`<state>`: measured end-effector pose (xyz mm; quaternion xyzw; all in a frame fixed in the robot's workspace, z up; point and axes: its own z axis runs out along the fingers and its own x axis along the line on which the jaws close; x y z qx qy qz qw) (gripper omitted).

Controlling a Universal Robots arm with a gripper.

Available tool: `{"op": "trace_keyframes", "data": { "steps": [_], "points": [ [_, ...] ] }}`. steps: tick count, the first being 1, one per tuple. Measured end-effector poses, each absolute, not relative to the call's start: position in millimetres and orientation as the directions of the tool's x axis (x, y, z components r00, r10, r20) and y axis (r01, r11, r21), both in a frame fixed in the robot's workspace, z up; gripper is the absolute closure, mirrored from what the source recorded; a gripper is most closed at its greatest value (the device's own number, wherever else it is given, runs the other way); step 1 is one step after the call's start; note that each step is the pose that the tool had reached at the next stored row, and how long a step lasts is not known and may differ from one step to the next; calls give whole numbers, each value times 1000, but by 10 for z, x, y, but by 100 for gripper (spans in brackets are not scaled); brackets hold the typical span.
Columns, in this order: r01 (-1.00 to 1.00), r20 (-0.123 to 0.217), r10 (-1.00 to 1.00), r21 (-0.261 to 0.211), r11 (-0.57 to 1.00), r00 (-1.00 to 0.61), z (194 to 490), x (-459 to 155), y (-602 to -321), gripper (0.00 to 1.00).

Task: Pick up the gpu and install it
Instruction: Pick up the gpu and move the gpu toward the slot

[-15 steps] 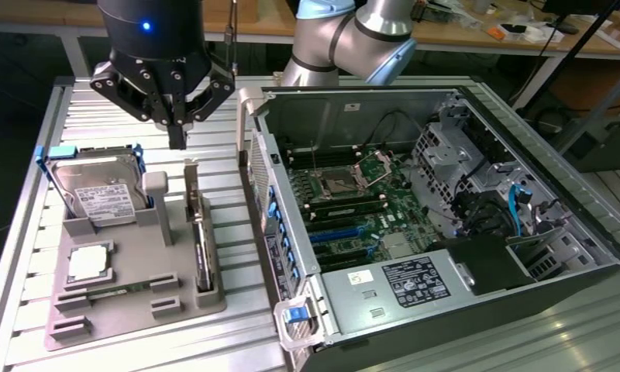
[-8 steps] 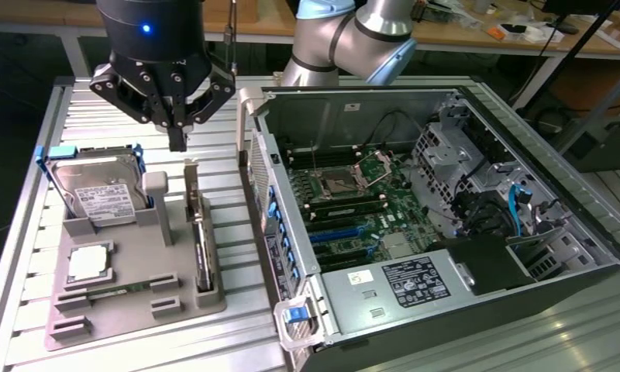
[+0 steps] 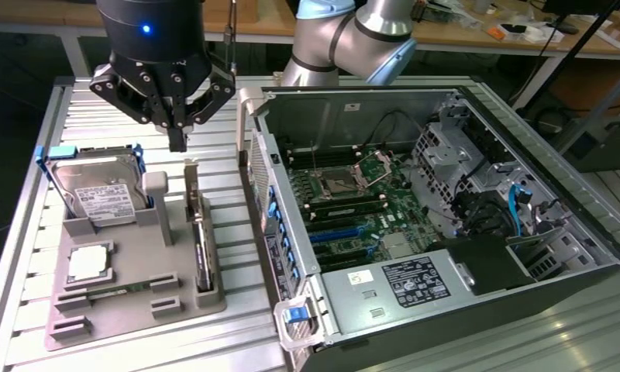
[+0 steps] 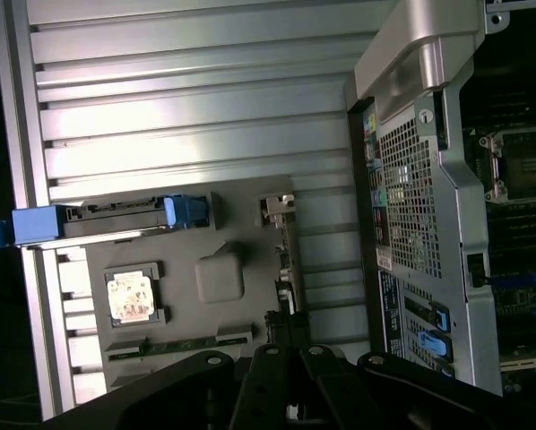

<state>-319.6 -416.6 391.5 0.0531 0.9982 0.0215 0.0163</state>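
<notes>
In the grey holder (image 3: pixel 134 310) at the exterior view's left, the gpu (image 3: pixel 199 232) stands on edge in a slot. Only its thin top edge shows, and its face is hard to make out. Its long axis runs alongside the open computer case (image 3: pixel 256 167), with the silver bracket end farthest from the camera. In the wrist view, part of the gpu (image 4: pixel 287 260) is hidden behind the gripper (image 4: pixel 284 333). The gripper (image 3: pixel 177 141) hangs above the holder near the bracket end, jaws closed on nothing. The holder also carries an upright hard drive (image 3: pixel 101 200), a processor chip (image 3: pixel 87 263) and a memory stick (image 3: pixel 118 292).
</notes>
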Motion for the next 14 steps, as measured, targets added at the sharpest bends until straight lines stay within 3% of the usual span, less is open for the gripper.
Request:
{"op": "trace_keyframes", "data": {
  "steps": [14],
  "points": [
    [105,-30,107,45,993,-994,3875,-3140,-4236,89]
  ]
}}
